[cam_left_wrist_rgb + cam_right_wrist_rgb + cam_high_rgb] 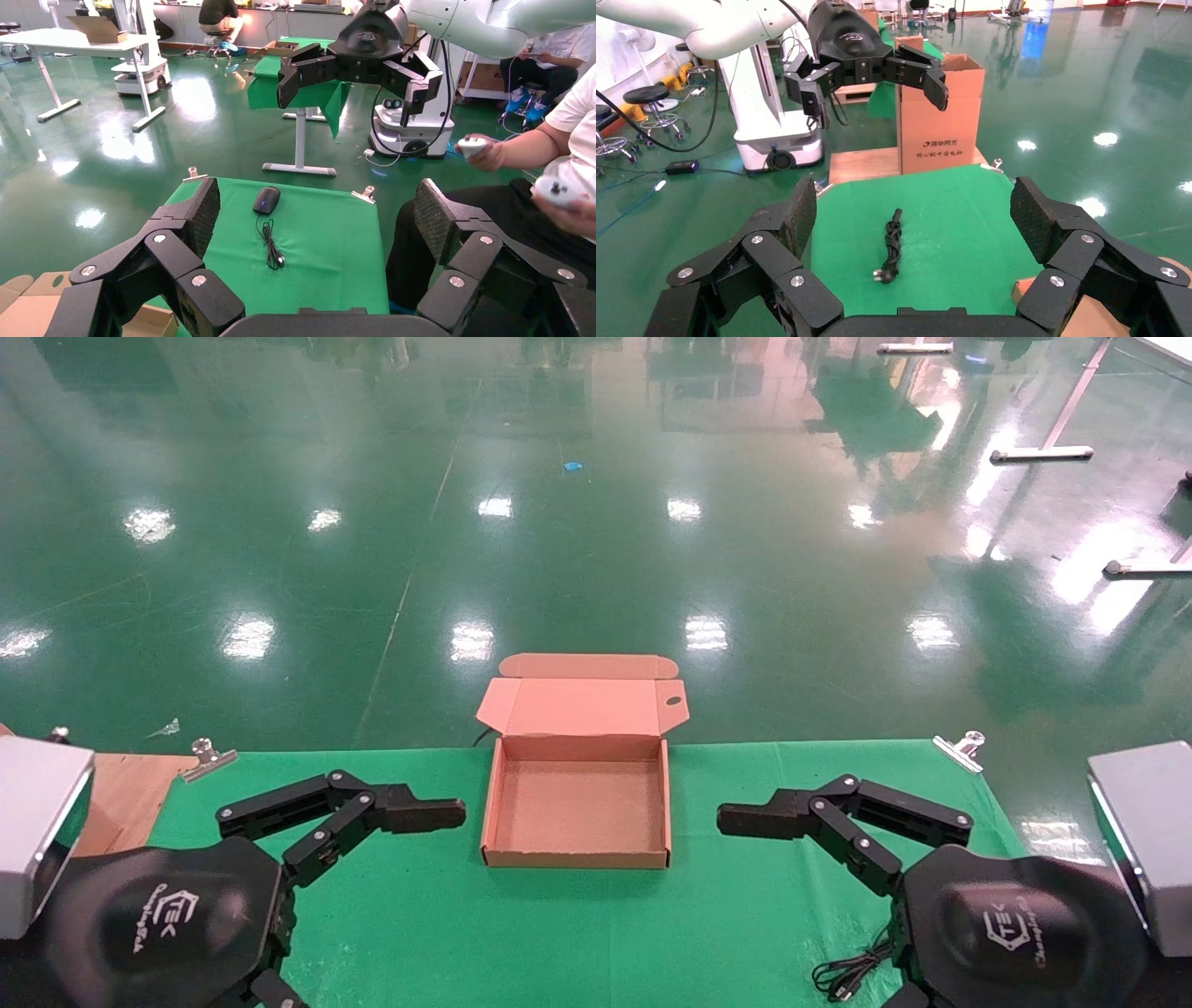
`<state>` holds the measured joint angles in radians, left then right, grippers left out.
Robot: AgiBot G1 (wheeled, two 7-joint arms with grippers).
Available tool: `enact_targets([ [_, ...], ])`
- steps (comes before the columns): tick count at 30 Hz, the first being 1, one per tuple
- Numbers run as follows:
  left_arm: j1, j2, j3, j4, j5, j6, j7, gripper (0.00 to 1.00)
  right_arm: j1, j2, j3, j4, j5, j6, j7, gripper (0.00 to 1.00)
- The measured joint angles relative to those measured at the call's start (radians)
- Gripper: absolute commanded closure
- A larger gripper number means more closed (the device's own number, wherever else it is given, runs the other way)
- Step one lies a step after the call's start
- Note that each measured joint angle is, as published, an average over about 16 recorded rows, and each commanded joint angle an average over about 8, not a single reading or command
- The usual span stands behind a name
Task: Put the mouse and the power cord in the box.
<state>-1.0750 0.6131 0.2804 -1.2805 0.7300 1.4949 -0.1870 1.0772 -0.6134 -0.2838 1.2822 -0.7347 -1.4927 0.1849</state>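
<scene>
I see my left gripper [445,814] and right gripper [738,820] at the frame's lower corners, both spread apart, holding nothing. Between them, centre frame, the shallow brown cardboard box [577,855] sits lid-open on the green-clothed table [447,915]. The small black oval mouse [266,199] and thick black power cord [891,242] lie apart on the cloth.

White "TEK" logos with smaller script beneath are being shown on both black wrist housings [163,919] [1020,929]. Dark Chinese characters, too small to be read surely, are being displayed on a tall cardboard carton [940,116].
</scene>
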Motion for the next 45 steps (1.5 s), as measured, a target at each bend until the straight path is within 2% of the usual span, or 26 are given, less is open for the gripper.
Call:
enact_targets([
  [6,-0.018,0.001,0.015,0.016,0.036,0.009,0.005,0.00,0.027,-0.002,-0.024,0.008,-0.067,-0.002,-0.007,0.00],
  [11,-0.060,0.005,0.052,0.055,0.117,0.031,0.017,0.00,0.091,-0.021,-0.081,0.009,-0.207,-0.015,-0.020,0.00],
  [19,-0.185,0.025,0.172,0.175,0.352,0.069,0.089,0.00,0.257,-0.101,-0.238,-0.015,-0.584,-0.039,-0.072,0.00],
  [26,-0.319,0.083,0.315,0.337,0.598,0.075,0.217,0.00,0.376,-0.204,-0.386,-0.085,-0.933,-0.018,-0.162,0.00],
  [31,-0.401,0.150,0.408,0.490,0.758,0.053,0.329,0.00,0.414,-0.276,-0.466,-0.185,-1.123,0.040,-0.246,0.00],
  [35,-0.445,0.212,0.466,0.626,0.859,0.020,0.421,0.00,0.424,-0.334,-0.511,-0.301,-1.226,0.105,-0.321,0.00],
  [39,-0.467,0.274,0.503,0.764,0.926,-0.022,0.507,0.00,0.428,-0.389,-0.537,-0.444,-1.281,0.177,-0.400,0.00],
  [45,-0.477,0.352,0.531,0.940,0.978,-0.095,0.610,0.00,0.439,-0.469,-0.552,-0.667,-1.307,0.273,-0.521,0.00],
])
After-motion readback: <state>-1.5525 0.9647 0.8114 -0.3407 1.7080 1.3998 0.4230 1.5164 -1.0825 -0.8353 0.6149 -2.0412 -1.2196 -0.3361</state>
